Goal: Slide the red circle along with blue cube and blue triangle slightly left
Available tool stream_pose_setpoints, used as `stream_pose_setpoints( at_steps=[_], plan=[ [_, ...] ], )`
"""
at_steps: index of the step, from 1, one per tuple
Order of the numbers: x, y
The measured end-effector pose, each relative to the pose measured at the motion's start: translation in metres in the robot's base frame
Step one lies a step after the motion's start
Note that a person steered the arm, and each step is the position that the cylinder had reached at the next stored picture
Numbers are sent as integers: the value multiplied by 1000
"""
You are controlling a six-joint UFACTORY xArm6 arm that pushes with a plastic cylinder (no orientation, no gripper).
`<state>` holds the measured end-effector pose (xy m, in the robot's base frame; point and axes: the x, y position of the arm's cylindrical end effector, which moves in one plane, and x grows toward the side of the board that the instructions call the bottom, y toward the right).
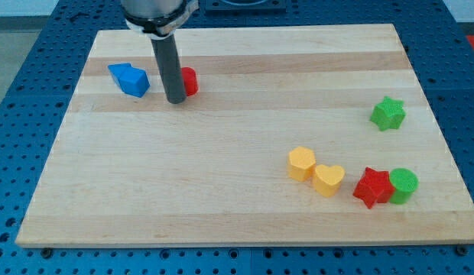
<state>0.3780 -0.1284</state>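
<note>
The red circle (189,81) lies near the view's top left, partly hidden behind my rod. My tip (175,101) rests on the board just left of and slightly below the red circle, touching or nearly touching it. Two blue blocks (129,79) sit pressed together to the left of my tip, with a small gap between them and it; I cannot clearly separate the blue cube from the blue triangle.
A green star (387,113) sits at the view's right. A yellow hexagon (301,163) and a yellow heart (328,179) lie at lower right, next to a red star (372,187) touching a green circle (404,185). The wooden board (237,221) lies on a blue perforated table.
</note>
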Motion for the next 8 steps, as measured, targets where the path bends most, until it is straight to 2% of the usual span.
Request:
stream_pose_setpoints(
  at_steps=[1, 2, 3, 4, 5, 6, 8],
  plan=[
    [5, -4],
    [10, 53],
    [10, 82],
    [10, 83],
    [-12, 73],
    [-33, 42],
    [-36, 4]
  ],
)
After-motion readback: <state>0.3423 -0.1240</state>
